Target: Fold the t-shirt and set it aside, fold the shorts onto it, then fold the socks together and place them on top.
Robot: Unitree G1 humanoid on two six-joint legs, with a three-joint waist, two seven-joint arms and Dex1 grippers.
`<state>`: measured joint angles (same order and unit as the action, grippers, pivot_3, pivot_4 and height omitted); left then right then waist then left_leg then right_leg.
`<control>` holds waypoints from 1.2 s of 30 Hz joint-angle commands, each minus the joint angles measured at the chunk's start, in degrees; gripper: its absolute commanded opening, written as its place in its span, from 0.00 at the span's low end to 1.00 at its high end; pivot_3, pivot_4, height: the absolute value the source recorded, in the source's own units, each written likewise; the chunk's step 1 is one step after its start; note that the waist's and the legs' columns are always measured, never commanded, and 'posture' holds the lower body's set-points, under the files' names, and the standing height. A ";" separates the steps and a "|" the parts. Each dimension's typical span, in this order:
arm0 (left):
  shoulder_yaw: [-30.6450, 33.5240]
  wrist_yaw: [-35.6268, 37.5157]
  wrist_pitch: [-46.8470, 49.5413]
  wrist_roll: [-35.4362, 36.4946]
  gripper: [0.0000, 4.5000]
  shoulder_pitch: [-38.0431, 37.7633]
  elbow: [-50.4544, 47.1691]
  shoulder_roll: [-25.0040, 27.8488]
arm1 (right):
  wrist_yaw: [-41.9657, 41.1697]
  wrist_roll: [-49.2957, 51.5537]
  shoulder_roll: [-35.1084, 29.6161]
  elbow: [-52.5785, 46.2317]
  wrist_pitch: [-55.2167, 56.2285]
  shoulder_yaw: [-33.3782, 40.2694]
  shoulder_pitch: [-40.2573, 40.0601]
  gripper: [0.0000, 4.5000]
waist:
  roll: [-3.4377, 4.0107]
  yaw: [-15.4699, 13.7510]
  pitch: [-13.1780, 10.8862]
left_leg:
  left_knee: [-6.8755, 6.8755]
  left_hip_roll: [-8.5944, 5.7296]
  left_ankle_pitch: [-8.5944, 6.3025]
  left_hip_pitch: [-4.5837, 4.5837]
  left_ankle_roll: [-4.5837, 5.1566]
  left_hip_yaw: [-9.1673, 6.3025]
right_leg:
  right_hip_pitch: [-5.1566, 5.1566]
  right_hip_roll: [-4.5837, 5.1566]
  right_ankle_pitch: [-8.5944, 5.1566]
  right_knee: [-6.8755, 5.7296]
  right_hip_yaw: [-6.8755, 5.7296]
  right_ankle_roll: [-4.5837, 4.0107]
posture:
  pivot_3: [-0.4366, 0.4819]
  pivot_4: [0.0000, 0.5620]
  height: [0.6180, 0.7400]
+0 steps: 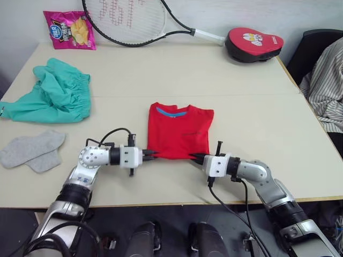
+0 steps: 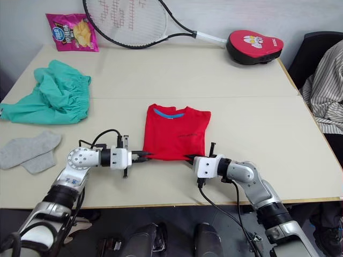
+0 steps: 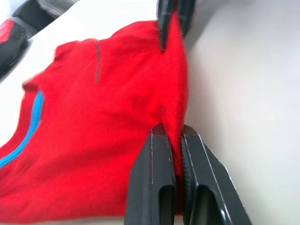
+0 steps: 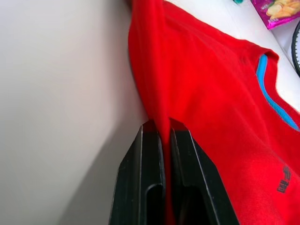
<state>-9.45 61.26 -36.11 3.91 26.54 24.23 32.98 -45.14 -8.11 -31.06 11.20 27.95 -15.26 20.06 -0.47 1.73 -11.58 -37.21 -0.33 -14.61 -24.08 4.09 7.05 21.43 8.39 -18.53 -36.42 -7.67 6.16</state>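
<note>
We saw the left gripper (image 1: 151, 156) and the right gripper (image 1: 194, 157) each pinched shut on the near hem of the t-shirt (image 1: 181, 130), one at each bottom corner. The shirt lay partly folded near the front edge of the table (image 1: 241, 85), with bare tabletop on both sides. Farther left sat the crumpled shorts (image 1: 53, 93) and, nearer the front, the socks (image 1: 33, 150), apparently overlapping. Along the far edge lay a racket (image 1: 134, 21), a snack bag (image 1: 68, 29) and a red padded case (image 1: 253, 44).
</note>
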 commanded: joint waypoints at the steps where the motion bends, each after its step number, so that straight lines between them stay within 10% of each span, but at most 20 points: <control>1: 1.03 0.84 3.49 2.83 0.00 -5.89 -9.45 3.25 | -3.46 4.66 -2.03 -4.95 0.58 0.21 -3.31 0.00 | 0.00 -0.07 0.00 | 0.01 0.02 0.00 0.00 0.00 -0.01 | 0.00 -0.01 0.00 0.00 0.00 0.00 | 0.48 0.27 1.00; 15: 4.70 -3.81 16.86 6.45 0.00 -25.22 -32.85 9.31 | -5.77 10.72 -3.04 -21.93 -11.98 0.53 -16.21 0.00 | 0.02 -0.59 -0.01 | 0.09 0.02 -0.29 0.00 -0.36 -0.09 | 0.02 0.09 -0.01 0.40 0.11 -0.02 | 0.48 0.27 1.00; 24: 10.20 -1.95 25.04 15.22 0.46 -28.18 -35.48 10.57 | -17.97 33.61 -8.58 -32.91 -27.12 2.16 -18.70 0.62 | 0.06 -0.61 -0.04 | 0.12 0.02 -0.27 -0.01 -0.26 -0.09 | 0.02 0.07 -0.01 0.45 0.10 -0.02 | 0.48 0.27 1.00; 29: 15.66 -1.65 40.44 29.42 0.42 -25.78 -38.91 11.88 | -13.94 43.81 -7.44 -34.26 -40.58 6.73 -10.93 0.52 | 0.05 -0.41 -0.03 | 0.03 0.08 -0.34 0.01 -0.32 -0.18 | -0.05 0.08 0.02 0.45 0.11 -0.06 | 0.48 0.27 1.00; 36: 6.05 -5.61 42.69 19.82 0.00 -17.10 -33.35 3.99 | -11.53 30.90 2.89 -21.43 -35.61 -0.76 -2.89 0.02 | 0.05 -1.60 0.02 | 0.11 0.02 -0.17 -0.07 -0.14 -0.05 | 0.02 -0.06 0.03 0.36 0.06 -0.08 | 0.48 0.27 1.00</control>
<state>-2.13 55.98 7.00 25.81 9.14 -9.78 37.45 -57.20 24.77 -28.66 -11.54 -9.74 -15.85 16.87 -0.42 0.13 -11.57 -37.09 -0.30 -14.77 -24.18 3.98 7.06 21.47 8.28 -18.50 -36.06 -7.60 6.08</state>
